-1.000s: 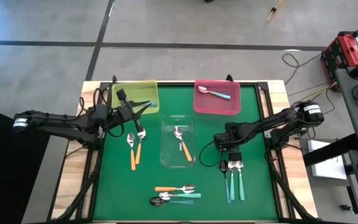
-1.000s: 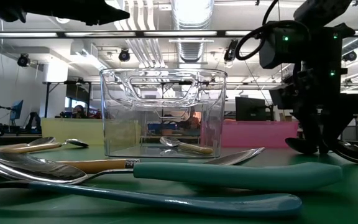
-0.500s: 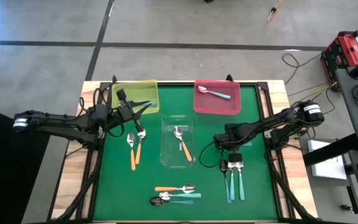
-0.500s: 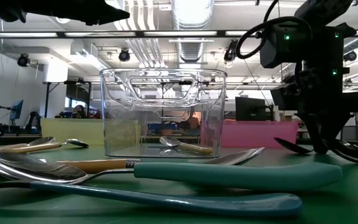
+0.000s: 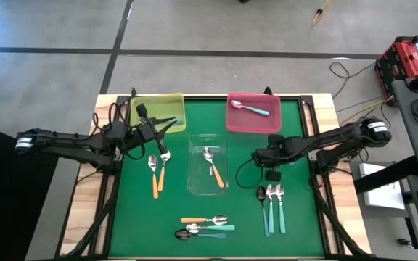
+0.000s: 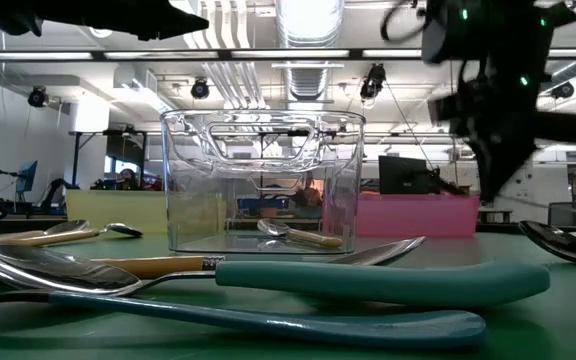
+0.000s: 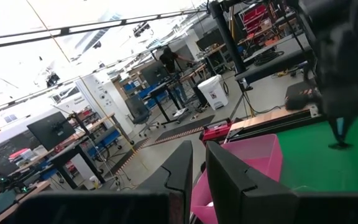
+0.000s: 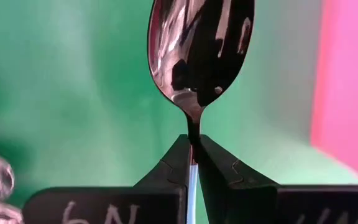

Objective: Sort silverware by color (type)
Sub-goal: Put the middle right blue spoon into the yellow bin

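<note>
My right gripper (image 8: 193, 140) hangs above the table's right half (image 5: 273, 176) and is shut on a spoon with a dark shiny bowl (image 8: 199, 46). Three more spoons (image 5: 271, 194) lie just near of it, two showing teal handles. My left gripper (image 7: 197, 163) hovers shut over the yellow tray (image 5: 158, 111) with nothing between its fingers. The pink tray (image 5: 252, 119) holds a teal-handled spoon (image 5: 251, 109). An orange-handled spoon (image 5: 211, 165) lies in the clear tray (image 5: 207, 181). My right gripper pinches the spoon's thin neck (image 8: 193, 127), just behind the bowl, between its two fingertips. The spoon lies across the fingers: the bowl sticks out to one side and the pale blue handle (image 8: 193, 180) to the other. The spoon is clear of the table.
Two orange-handled spoons (image 5: 157, 172) lie left of the clear tray. A cluster of orange-, teal- and dark-handled spoons (image 5: 205, 226) lies near the front edge. Bare green mat (image 5: 296, 145) stretches between my right gripper and the pink tray.
My right gripper has gone up from the table beside the three spoons, taking the dark-bowled spoon with it. That spoon lay on the mat a second ago and now hangs clear of it.
</note>
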